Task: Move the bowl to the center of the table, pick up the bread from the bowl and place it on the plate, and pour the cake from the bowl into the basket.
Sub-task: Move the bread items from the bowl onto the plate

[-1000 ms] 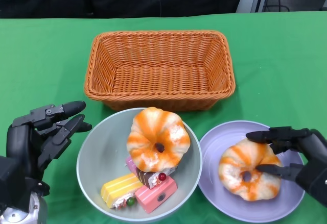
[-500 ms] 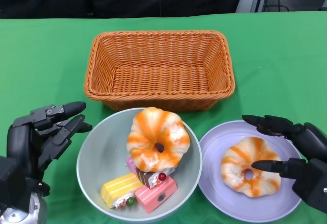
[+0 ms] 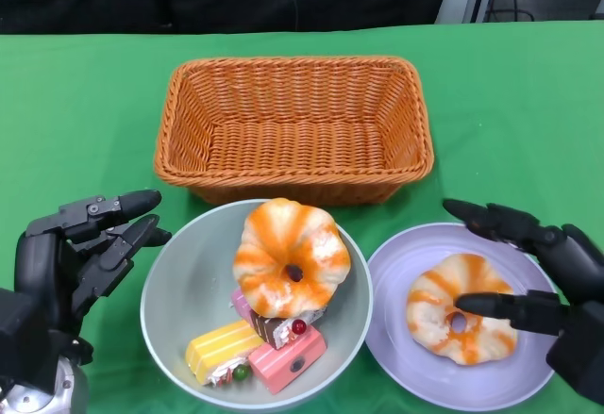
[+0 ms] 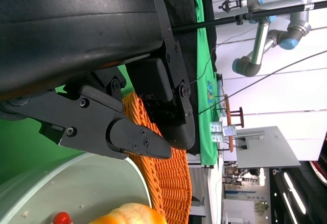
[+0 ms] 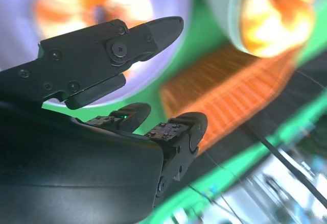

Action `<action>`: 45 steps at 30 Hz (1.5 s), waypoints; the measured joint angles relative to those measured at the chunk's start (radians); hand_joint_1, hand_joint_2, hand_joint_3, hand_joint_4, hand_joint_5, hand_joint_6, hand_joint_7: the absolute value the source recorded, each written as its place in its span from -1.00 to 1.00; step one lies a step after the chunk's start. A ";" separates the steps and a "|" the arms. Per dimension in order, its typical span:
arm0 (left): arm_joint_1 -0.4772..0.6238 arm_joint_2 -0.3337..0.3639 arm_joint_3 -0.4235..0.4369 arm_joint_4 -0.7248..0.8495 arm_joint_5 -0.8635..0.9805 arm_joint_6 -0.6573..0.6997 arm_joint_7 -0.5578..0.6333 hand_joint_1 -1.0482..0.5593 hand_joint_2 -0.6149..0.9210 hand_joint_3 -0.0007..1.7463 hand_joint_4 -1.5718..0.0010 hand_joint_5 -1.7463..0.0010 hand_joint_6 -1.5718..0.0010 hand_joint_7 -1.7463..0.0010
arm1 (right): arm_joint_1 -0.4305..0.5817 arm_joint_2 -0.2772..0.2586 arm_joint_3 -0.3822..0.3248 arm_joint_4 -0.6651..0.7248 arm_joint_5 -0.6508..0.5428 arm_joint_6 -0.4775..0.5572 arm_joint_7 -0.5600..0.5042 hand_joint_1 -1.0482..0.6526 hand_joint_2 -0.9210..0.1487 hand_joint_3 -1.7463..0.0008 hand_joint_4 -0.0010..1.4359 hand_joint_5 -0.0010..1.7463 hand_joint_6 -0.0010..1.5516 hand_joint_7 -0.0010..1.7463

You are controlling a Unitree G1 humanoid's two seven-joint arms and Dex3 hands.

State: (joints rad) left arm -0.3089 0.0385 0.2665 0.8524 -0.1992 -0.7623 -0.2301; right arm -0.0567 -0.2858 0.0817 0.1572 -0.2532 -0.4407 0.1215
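Purple round plate [image 3: 528, 376] in head view now carries one orange-striped ring bread [image 3: 461, 308]; my right hand [image 3: 543, 282] has let go, fingers wide. A second bread [image 3: 291, 256] still sits in the grey bowl [image 3: 175, 291] atop pink and yellow cake pieces [image 3: 255, 348]. Right wrist view: fingers [image 5: 153, 30] spread, holding nothing. Left wrist view: left hand [image 4: 138, 106] beside the bowl, woven orange basket [image 4: 173, 193] behind.

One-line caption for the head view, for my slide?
Right hand open over bread on the plate; second bread remains in bowl.
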 measured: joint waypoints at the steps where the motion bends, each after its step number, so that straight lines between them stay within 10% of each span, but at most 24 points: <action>1: 0.000 0.000 0.000 0.000 0.001 0.000 0.001 -0.13 1.00 -0.97 -0.27 0.05 -0.65 0.94 | 0.008 0.010 0.003 -0.032 0.002 -0.004 -0.002 -0.34 -0.86 0.99 -0.11 -0.76 -0.21 -0.93; 14: -0.007 0.000 -0.003 0.021 0.013 0.000 0.013 -0.07 1.00 -0.95 -0.27 0.05 -0.65 0.94 | -0.002 0.072 0.149 -0.375 -0.119 0.165 0.050 -0.46 -0.87 0.99 0.01 -0.71 -0.06 -0.95; 33: -0.013 -0.010 -0.028 0.030 0.048 -0.001 0.055 -0.13 1.00 -0.95 -0.27 0.08 -0.63 0.95 | -0.148 0.099 0.311 -0.313 -0.358 0.196 0.037 -0.49 -0.81 1.00 0.00 -0.84 -0.08 -1.00; 41: -0.013 -0.015 -0.038 0.032 0.053 -0.002 0.075 -0.30 1.00 -0.98 0.11 -0.77 -0.64 0.92 | -0.218 0.072 0.384 -0.230 -0.572 0.115 -0.092 -0.62 -0.83 1.00 -0.15 -0.96 -0.23 -1.00; 45: -0.013 -0.015 -0.040 0.037 0.055 -0.003 0.079 -0.32 1.00 -0.99 0.15 -0.87 -0.64 0.90 | -0.221 0.053 0.395 -0.211 -0.611 0.107 -0.111 -0.63 -0.83 1.00 -0.16 -0.97 -0.25 -1.00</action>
State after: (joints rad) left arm -0.3220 0.0231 0.2269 0.8896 -0.1440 -0.7653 -0.1513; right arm -0.2779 -0.2324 0.4764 -0.0539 -0.8639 -0.3338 0.0108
